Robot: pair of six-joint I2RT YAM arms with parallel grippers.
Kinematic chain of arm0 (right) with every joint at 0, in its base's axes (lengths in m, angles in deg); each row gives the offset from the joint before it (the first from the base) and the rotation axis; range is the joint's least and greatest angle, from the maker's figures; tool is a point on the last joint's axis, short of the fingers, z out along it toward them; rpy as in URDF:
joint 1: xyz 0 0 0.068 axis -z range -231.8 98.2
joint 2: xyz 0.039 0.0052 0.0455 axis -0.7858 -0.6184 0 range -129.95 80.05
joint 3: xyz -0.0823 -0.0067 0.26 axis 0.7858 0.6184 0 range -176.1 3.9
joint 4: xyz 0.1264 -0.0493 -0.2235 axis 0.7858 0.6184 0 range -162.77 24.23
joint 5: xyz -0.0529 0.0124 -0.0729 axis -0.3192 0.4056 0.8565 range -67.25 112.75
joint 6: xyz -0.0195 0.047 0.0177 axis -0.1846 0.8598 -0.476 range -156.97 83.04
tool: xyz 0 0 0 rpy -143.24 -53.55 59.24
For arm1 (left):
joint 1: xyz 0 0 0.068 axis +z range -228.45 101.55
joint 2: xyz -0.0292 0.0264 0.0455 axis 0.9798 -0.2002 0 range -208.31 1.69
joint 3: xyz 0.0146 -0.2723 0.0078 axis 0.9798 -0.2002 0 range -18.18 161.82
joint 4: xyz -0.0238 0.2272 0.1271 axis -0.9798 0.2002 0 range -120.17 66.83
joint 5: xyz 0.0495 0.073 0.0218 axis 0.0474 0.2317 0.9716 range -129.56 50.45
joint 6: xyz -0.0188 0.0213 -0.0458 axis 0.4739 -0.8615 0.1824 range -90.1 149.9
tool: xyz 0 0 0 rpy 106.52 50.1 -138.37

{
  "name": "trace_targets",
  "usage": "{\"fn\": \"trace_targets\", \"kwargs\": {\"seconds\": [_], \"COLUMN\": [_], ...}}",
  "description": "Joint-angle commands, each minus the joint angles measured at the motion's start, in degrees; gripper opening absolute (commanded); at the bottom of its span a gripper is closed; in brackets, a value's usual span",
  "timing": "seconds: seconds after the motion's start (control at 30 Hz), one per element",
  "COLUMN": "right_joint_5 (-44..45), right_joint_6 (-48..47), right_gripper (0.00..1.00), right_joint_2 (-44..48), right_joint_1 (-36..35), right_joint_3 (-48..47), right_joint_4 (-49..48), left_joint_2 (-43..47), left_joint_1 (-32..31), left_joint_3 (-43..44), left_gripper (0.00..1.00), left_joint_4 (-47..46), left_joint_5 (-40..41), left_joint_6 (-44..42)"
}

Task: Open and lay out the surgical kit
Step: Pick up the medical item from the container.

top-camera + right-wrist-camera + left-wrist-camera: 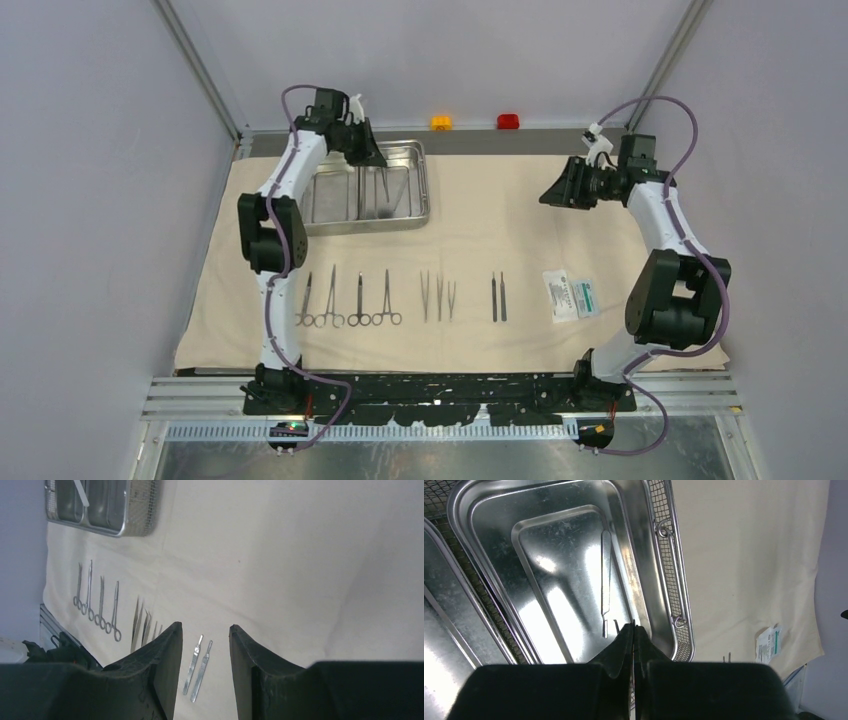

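Observation:
The beige cloth wrap (500,230) lies spread flat. On its far left corner stands the steel tray (425,190). A slim straight tool (605,580) rests in one tray compartment (489,555). My left gripper (633,626) is above that compartment just right of the tool's end, shut, with nothing showing between its fingers. A row lies along the near side: ring-handled instruments (345,300), tweezers (437,297), two straight tools (498,297) and the white-and-green packet (571,295). My right gripper (205,627) hangs open and empty above the cloth's right side, beyond the two straight tools (197,665).
An orange button (441,122) and a red button (508,121) sit on the back ledge. Grey walls close in both sides. The tray sits inside a wire-mesh basket (669,545). The left arm (270,230) reaches along the cloth's left edge.

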Motion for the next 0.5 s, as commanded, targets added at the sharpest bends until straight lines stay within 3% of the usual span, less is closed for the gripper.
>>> {"fn": "trace_targets", "kwargs": {"seconds": [0.0, 0.3, 0.47], "right_joint_5": [0.3, 4.1, 1.4], "right_joint_6": [3.7, 2.6, 2.4], "right_gripper": [0.44, 0.45, 0.45], "right_joint_2": [1.5, 4.8, 6.7], "right_joint_1": [-3.5, -4.0, 0.0], "right_joint_3": [-4.1, -2.2, -0.5], "right_joint_4": [-3.1, -0.6, 4.0], "left_joint_2": [6.7, 9.2, 9.9], "left_joint_1": [-1.7, -8.4, -15.6], "left_joint_3": [2.1, 1.7, -2.4], "left_gripper": [0.0, 0.0, 0.0], "left_joint_4": [1.2, 9.7, 12.6], "left_joint_5": [3.5, 8.4, 8.1], "left_joint_6": [2.0, 7.7, 9.4]}}
